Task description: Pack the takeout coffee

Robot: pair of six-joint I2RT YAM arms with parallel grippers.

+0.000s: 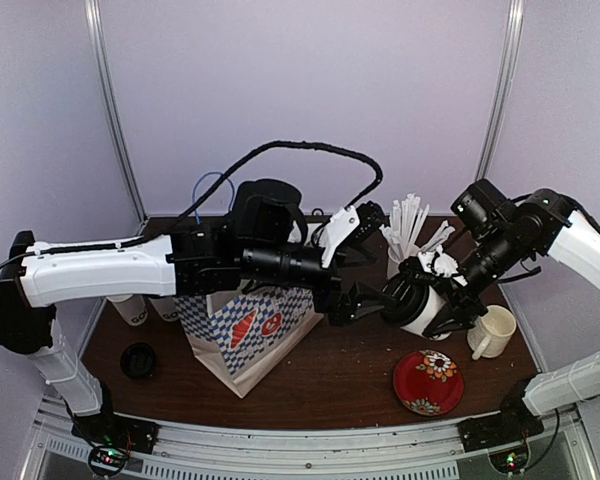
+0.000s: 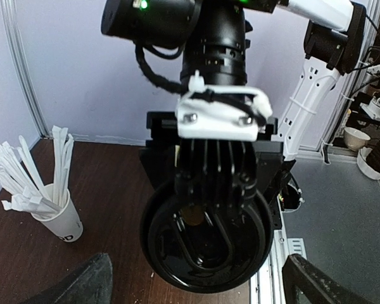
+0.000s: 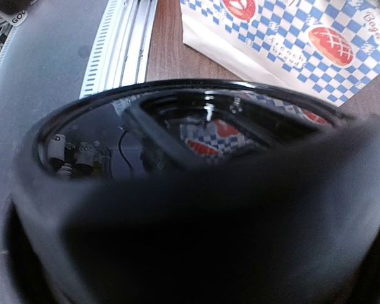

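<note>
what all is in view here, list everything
lidded coffee cup: one, white with a black lid, held on its side above the table, lid toward the left arm
spare coffee cups: two showing, white, far left, partly hidden behind the left arm
loose lid: one, black, on the table near left
paper bag: one, blue and white check, centre left
stirrer cup: one, white, full of white sticks, back centre
mug: one, cream, right
plate: one, red with flowers, near right
table: one, dark brown
left fingers: black, spread open, facing the cup's lid
right fingers: black, shut on the lidded coffee cup
</note>
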